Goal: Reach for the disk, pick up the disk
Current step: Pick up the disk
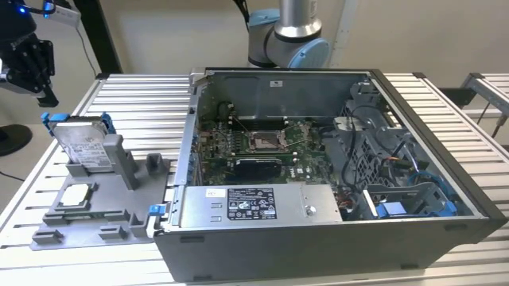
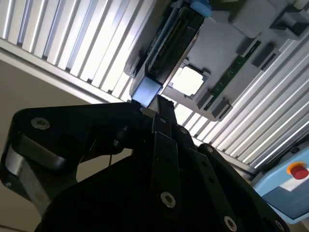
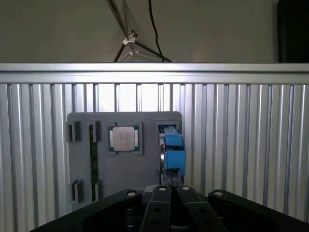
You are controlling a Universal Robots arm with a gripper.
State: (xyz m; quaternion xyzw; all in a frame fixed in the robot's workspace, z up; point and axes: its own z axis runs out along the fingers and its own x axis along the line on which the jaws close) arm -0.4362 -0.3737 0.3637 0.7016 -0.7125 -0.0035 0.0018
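- Gripper (image 1: 46,95): black claw, hanging at the exterior view's left, higher than everything on the table; we read its fingers as pressed together with nothing between them, since in both wrist views they meet tip to tip
- Disk (image 1: 80,143): silver-grey, white label, blue frame, standing on edge in a slot of the grey fixture (image 1: 87,220) and tilted back a little; we judge it is kept this way so that its upper edge is offered to a grasp from above
- Relation of the two: the gripper is above the disk and apart from it, with no contact; in the first wrist view the fingertips (image 3: 161,191) sit in line with the disk (image 3: 173,147), which we take as a reach lined up on the narrow edge
- Post (image 1: 115,156): grey upright of the fixture, just beside the disk on the exterior view's right; in our judgement the nearest thing that could crowd a finger
- Chip (image 3: 124,138): white-topped square, lying flat in a recess beside the disk's slot, lower than the disk's edge
- Green strip (image 3: 93,154): narrow board in the fixture, on the far side of the chip from the disk
- Computer case (image 1: 318,250): open, to the exterior view's right of the fixture, with the power supply (image 1: 254,204) inside along its near wall; well apart from the gripper, so we count it no hindrance
- Table (image 1: 143,95): slatted metal, bearing the fixture and the case
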